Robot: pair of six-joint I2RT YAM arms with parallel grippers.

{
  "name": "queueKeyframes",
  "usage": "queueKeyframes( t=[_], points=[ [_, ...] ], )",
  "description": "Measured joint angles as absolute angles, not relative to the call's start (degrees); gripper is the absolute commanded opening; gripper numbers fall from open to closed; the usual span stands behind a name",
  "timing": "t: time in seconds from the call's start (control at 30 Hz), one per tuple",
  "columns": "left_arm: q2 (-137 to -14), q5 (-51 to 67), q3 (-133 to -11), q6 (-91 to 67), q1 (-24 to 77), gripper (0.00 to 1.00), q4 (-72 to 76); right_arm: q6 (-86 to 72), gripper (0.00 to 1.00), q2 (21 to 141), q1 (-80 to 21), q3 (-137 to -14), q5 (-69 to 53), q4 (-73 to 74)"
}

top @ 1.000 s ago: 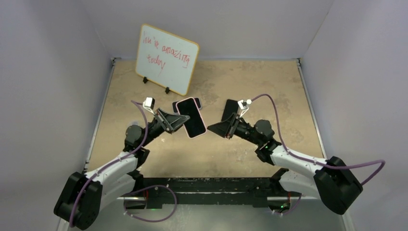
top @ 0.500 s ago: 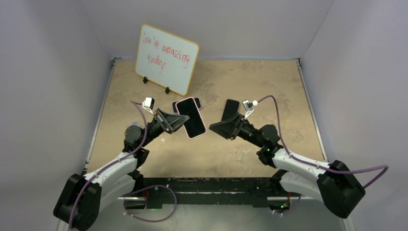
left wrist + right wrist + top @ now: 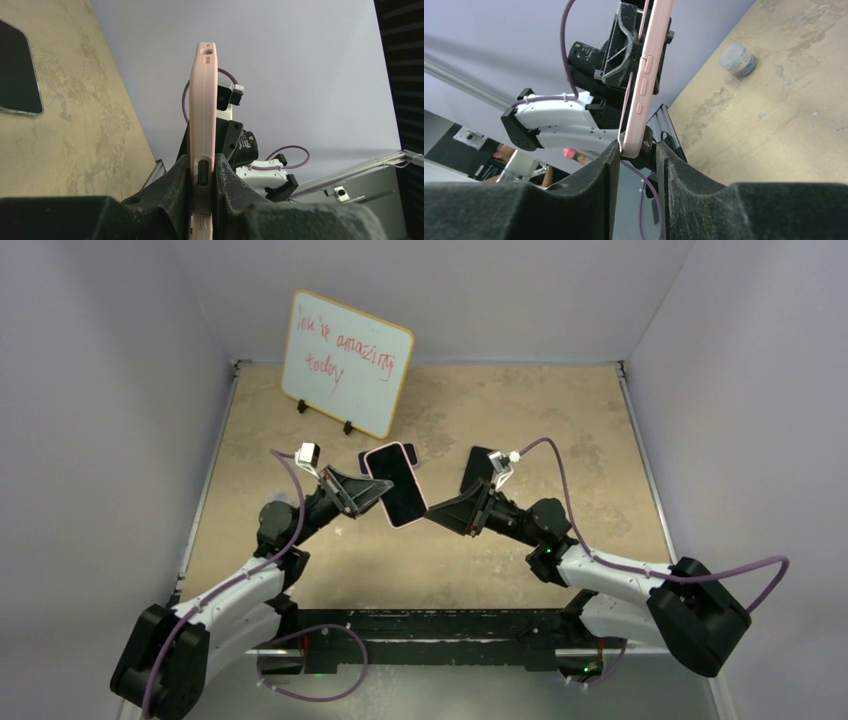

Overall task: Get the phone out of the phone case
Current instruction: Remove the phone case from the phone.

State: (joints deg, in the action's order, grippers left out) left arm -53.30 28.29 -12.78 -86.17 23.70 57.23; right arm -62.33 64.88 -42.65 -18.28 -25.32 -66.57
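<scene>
A phone (image 3: 396, 484) with a black screen sits in a pink case (image 3: 204, 110). My left gripper (image 3: 375, 491) is shut on one long edge of the case and holds it up above the table, tilted. In the left wrist view the fingers (image 3: 225, 175) clamp the case over its side button. My right gripper (image 3: 432, 515) is open at the phone's lower right corner. In the right wrist view that pink corner (image 3: 634, 146) lies just between the open fingertips (image 3: 611, 155), close to the left one.
A whiteboard (image 3: 345, 365) with red writing stands at the back left. A dark phone (image 3: 479, 466) lies on the table behind my right wrist, another dark slab (image 3: 408, 452) behind the held phone. A small round jar (image 3: 737, 57) sits on the table.
My right gripper has moved left and its open fingertips now reach the lower corner of the cased phone. The left gripper and phone have stayed nearly still.
</scene>
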Motion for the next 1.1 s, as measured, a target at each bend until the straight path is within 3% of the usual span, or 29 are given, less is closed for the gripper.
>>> queueKeyframes(
  t=[0.17, 0.43, 1.1],
  points=[
    [-53.2, 28.3, -12.8, -86.2, 23.7, 0.00, 57.2, -62.3, 0.25, 64.9, -42.9, -18.7, -25.7, -66.8],
    [-53.2, 28.3, -12.8, -86.1, 23.7, 0.00, 57.3, -61.8, 0.00, 64.9, -43.0, -19.1, -26.6, -66.4],
    [-54.2, 27.2, -13.1, -85.6, 23.0, 0.00, 55.4, -41.1, 0.00, 65.3, -42.7, -26.6, -34.3, -51.0]
  ],
)
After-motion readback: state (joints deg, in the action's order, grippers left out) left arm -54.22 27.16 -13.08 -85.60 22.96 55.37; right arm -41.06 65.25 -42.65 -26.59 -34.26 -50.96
